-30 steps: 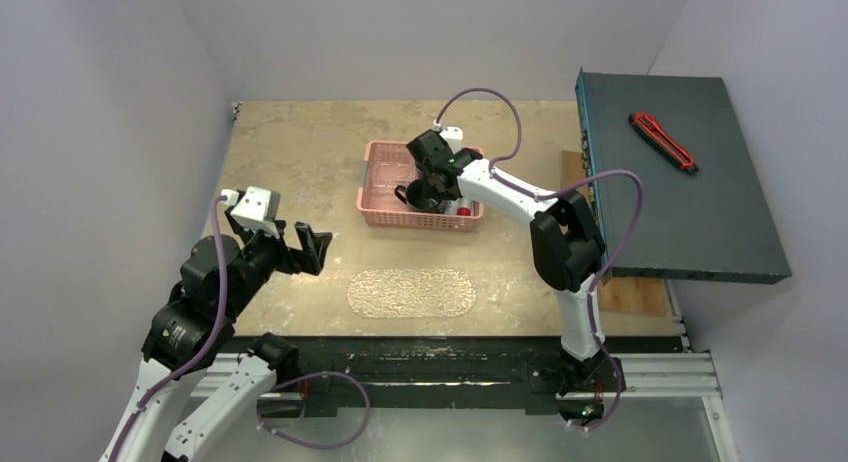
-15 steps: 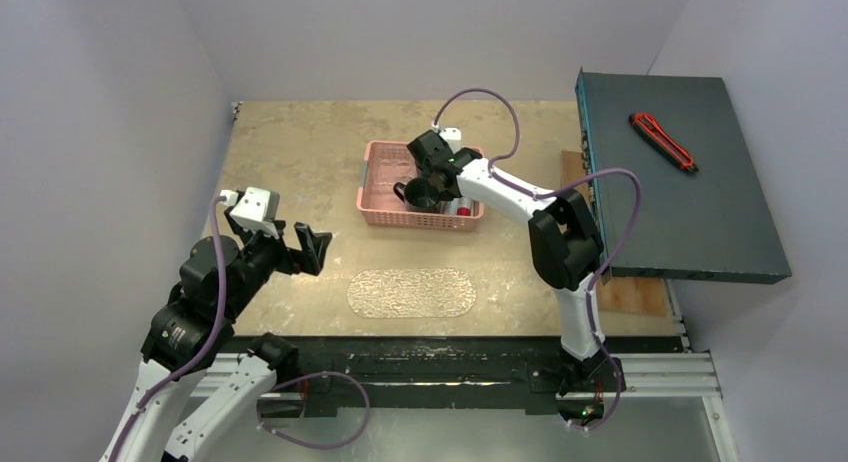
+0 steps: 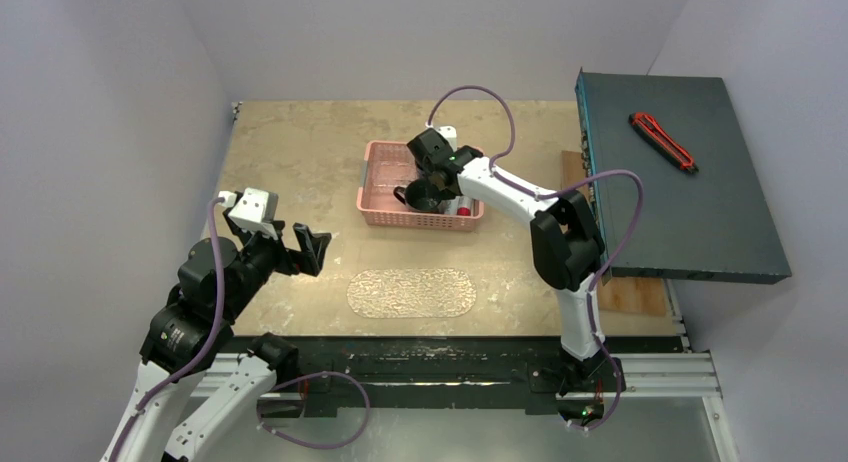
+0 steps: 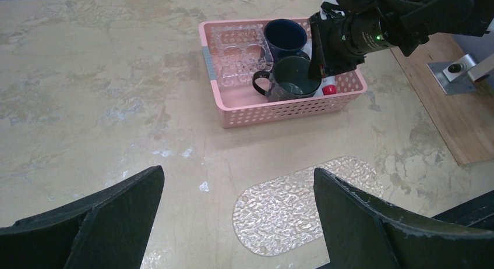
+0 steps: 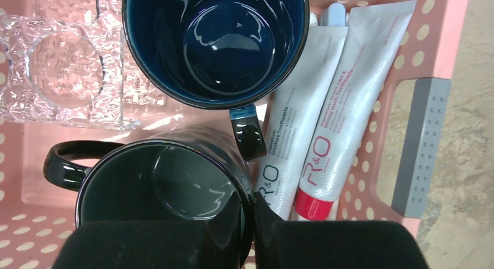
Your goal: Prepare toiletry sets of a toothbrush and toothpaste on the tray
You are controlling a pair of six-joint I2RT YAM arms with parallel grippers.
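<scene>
Two toothpaste tubes (image 5: 326,123), blue mug (image 5: 215,42), green mug (image 5: 157,181) inside pink basket (image 5: 448,42)

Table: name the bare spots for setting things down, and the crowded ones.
Bare: the tray; the table strip between tray and pink basket; the stretch left of the basket. Crowded: the basket, packed with a blue mug, tubes, a clear holder and the right gripper clamped on the dark green mug.

Robot lab: plain-walled test table (image 3: 300,152)
</scene>
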